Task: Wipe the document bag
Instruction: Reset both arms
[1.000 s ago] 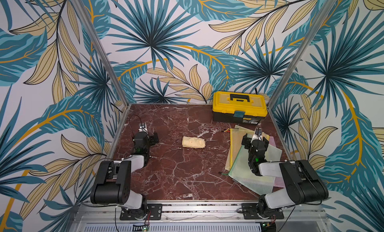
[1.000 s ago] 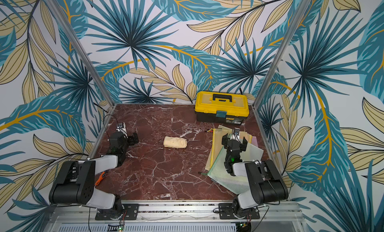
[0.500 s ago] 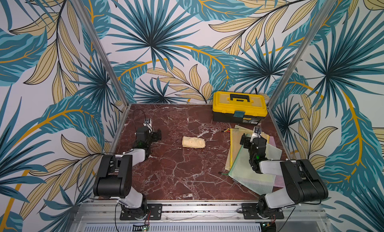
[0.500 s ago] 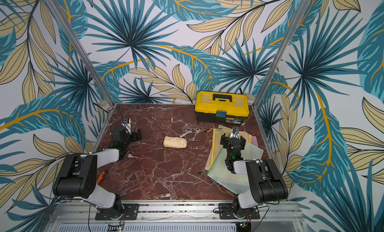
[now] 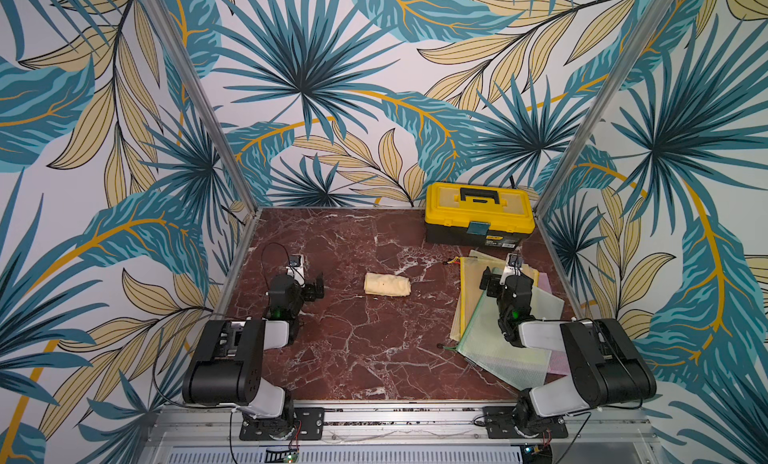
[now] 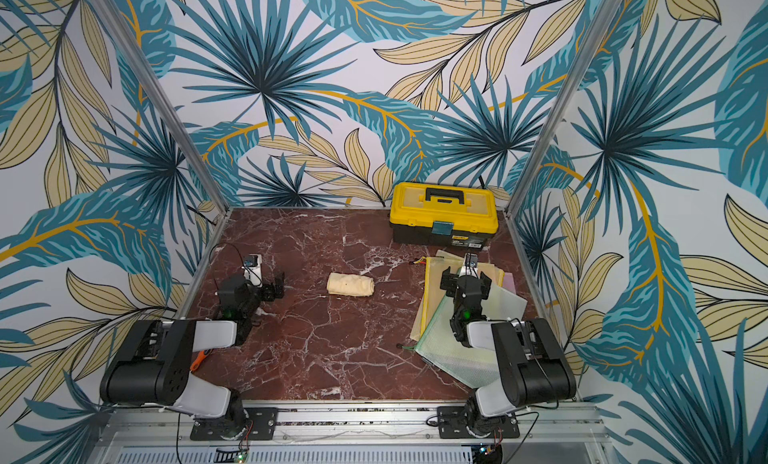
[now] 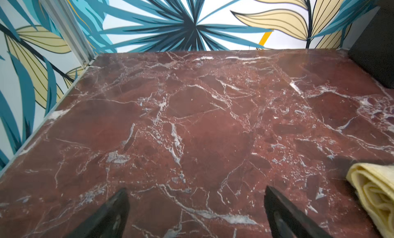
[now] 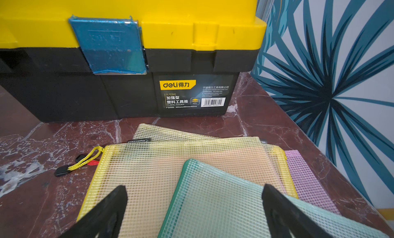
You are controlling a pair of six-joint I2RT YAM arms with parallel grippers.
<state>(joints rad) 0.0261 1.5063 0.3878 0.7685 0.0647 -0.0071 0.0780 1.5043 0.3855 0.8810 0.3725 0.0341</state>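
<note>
Green document bag (image 5: 490, 345) tops a stack on the table's (image 5: 353, 349) right, below the released right end effector (image 8: 193, 186). Its mesh grid shows clearly only in the right wrist view. The left end effector (image 7: 195, 192), released, has moved right toward the rolled cloth (image 5: 387, 285).

Deli plastic toolbox (image 5: 478, 216) at the far right corner of the red marble tabletop (image 5: 353, 341), close against the back wall. Yellow lid shut, black body, black carry handle (image 5: 478, 195) flat on top, front latch (image 8: 110, 47) under blue film, printed label (image 8: 194, 92) with barcode beside it. Palm-leaf wallpaper (image 5: 311, 88) on three sides, aluminium posts (image 5: 199, 100) at the far corners. Small orange tool (image 6: 200, 359), mostly hidden, at the near left edge. Metal rail (image 5: 395, 414) along the front.
</note>
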